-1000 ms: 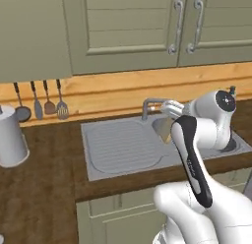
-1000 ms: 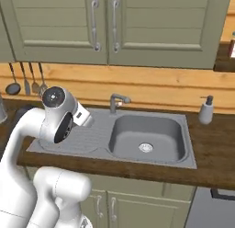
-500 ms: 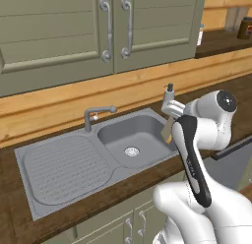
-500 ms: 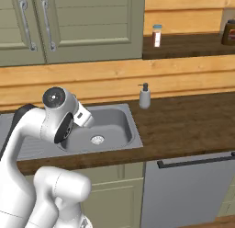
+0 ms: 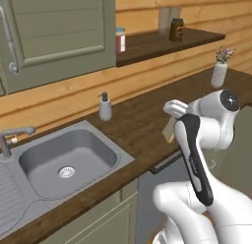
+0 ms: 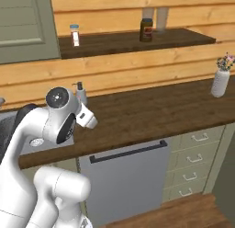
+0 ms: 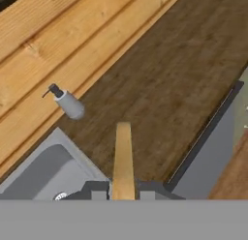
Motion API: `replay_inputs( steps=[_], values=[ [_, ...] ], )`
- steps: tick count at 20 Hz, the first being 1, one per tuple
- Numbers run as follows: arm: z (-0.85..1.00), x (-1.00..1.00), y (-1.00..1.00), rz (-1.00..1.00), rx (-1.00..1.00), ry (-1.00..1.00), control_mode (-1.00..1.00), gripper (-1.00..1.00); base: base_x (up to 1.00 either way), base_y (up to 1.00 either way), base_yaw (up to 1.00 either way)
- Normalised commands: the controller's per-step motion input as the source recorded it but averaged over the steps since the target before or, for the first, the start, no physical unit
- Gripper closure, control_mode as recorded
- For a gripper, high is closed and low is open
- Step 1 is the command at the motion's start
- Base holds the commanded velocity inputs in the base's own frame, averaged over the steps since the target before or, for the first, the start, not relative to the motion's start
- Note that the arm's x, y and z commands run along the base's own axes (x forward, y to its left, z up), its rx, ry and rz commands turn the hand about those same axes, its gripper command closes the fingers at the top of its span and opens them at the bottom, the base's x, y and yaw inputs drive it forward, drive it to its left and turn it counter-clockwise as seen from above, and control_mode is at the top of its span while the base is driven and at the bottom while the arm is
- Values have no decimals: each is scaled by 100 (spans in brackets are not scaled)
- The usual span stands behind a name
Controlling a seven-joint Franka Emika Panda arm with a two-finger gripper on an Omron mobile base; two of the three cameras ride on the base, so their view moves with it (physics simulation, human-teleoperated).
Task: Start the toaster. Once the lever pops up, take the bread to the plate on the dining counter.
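A tan-brown slice of bread (image 7: 123,157) stands edge-on between my two dark fingertips, and my gripper (image 7: 123,193) is shut on it. In the left base view the same bread (image 5: 168,133) hangs below the white hand, with the gripper (image 5: 171,122) held over the front part of a dark wood counter (image 5: 147,121). From the right base view the hand (image 6: 86,118) points out over that counter's edge. The toaster, the lever, the plate and the dining counter are out of view.
A steel sink (image 5: 69,159) lies to the left, with a grey soap dispenser (image 5: 105,107) by the wooden wall. A dishwasher front with a dark handle (image 6: 126,151) and drawers (image 6: 193,163) sit below the counter. A vase of flowers (image 6: 221,81) stands far right; jars (image 6: 146,29) stand on a shelf.
The whole picture has shifted: the base has turned to the right, so the sink slid left and the shelf, vase and dishwasher came in. The gripper still grips the bread.
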Motion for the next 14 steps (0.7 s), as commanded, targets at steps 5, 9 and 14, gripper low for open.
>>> replay_inputs(
  steps=[5, 9, 14],
  values=[
    [0, 0, 0, 0, 0, 0, 100, 100, 0, -100, -20],
    [0, 0, 0, 0, 0, 0, 100, 100, 0, -100, -16],
    [0, 0, 0, 0, 0, 0, 100, 100, 0, -100, -20]
  ],
)
